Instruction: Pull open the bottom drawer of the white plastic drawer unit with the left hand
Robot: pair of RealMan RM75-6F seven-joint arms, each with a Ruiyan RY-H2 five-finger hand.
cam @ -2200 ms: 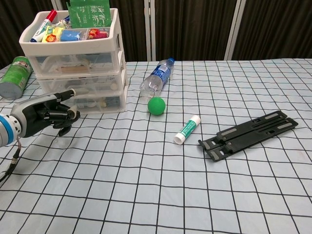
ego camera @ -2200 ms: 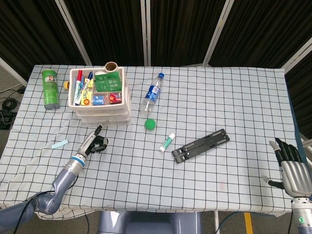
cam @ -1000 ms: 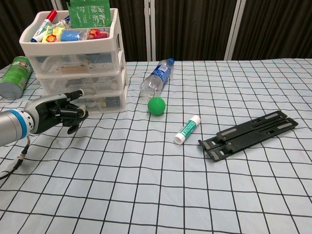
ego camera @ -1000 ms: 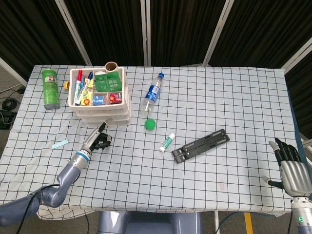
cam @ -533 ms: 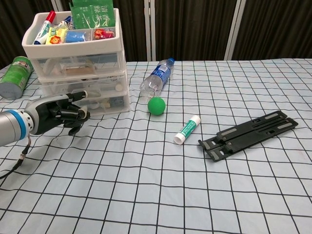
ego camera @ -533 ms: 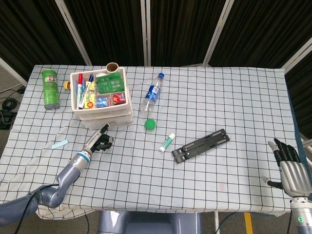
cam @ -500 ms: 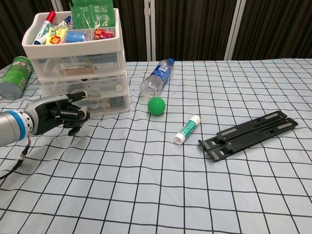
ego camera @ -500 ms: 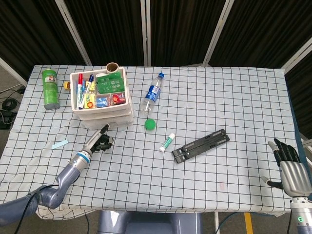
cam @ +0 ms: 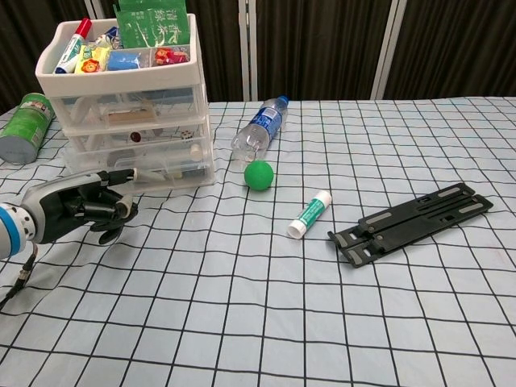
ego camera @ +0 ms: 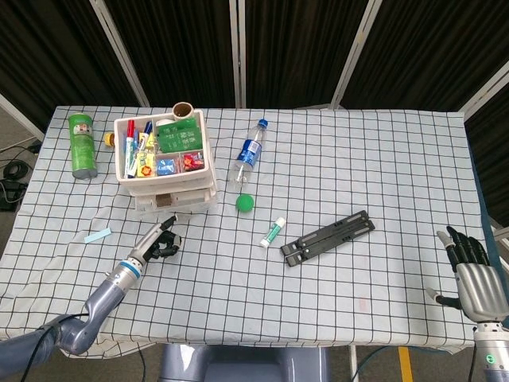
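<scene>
- Left hand (cam: 76,208) low over the checked tablecloth (cam: 266,282), just in front of the white drawer unit (cam: 129,121), fingers curled in, one fingertip (cam: 129,172) stretched toward the bottom drawer (cam: 165,169).
- Cannot tell whether that fingertip hooks the drawer's front edge or only lies against it; the curled fingers hold nothing that I can see.
- Head view: my left hand (ego camera: 161,240) sits on the near side of the unit (ego camera: 167,159), toward its left corner, forearm trailing back to the table's near-left edge.
- Bottom drawer (ego camera: 176,203) stands out past the two drawers above it, so the stack looks stepped at its base from above. It is partly open.
- Drawer unit rests at the far-left part of the table; its open top tray is crammed with markers, small packets and a green pack.
- Right hand (ego camera: 471,278) far off at the near-right edge of the table, palm down, fingers spread and holding nothing. Well apart from the unit. Not in the chest view.
- Green can (cam: 20,139) lies left of the unit, close to it.
- Plastic bottle (cam: 260,129) with blue label lies on its side right of the unit; green ball (cam: 259,174) just in front of it.
- White tube with green label (cam: 311,214) lies between the ball and a flat black folding stand (cam: 415,218) to the right.
- Pale blue slip (ego camera: 99,235) lies left of my left hand on the cloth.
</scene>
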